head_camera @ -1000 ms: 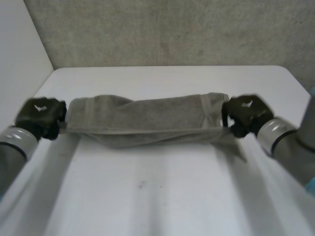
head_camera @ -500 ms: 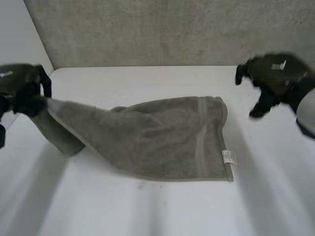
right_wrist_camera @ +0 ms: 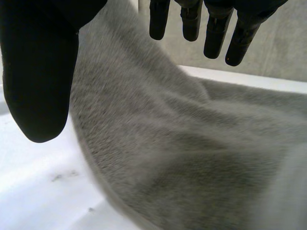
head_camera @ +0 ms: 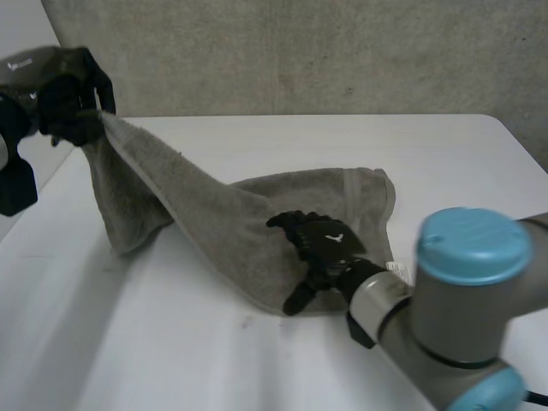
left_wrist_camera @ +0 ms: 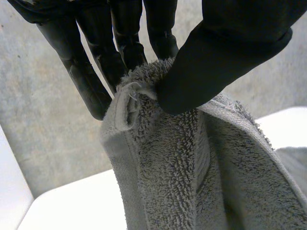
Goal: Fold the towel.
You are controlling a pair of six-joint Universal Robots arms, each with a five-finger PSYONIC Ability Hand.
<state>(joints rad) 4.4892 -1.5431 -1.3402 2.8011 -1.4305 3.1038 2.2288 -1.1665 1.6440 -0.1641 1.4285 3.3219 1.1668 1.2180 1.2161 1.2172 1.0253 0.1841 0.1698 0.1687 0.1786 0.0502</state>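
Observation:
A grey towel (head_camera: 248, 218) lies partly on the white table (head_camera: 257, 137), its right part flat and its left end lifted. My left hand (head_camera: 60, 90) holds that raised end high at the far left. In the left wrist view the thumb (left_wrist_camera: 225, 57) pinches the towel's hemmed corner (left_wrist_camera: 144, 110) against the fingers. My right hand (head_camera: 321, 248) hovers over the towel's near right part with its fingers spread. In the right wrist view its fingers (right_wrist_camera: 211, 28) and thumb (right_wrist_camera: 38, 72) stand straight above the towel (right_wrist_camera: 182, 153), with nothing between them.
A grey concrete wall (head_camera: 300, 51) runs behind the table's far edge. A white label (head_camera: 396, 267) sticks out at the towel's near right corner. My right arm's wrist (head_camera: 467, 300) fills the near right. Bare table lies in front and to the far right.
My right hand let go of the towel's right end, swung out, and came back down over the towel's near right part. My left hand rose and carried its end up to the far left.

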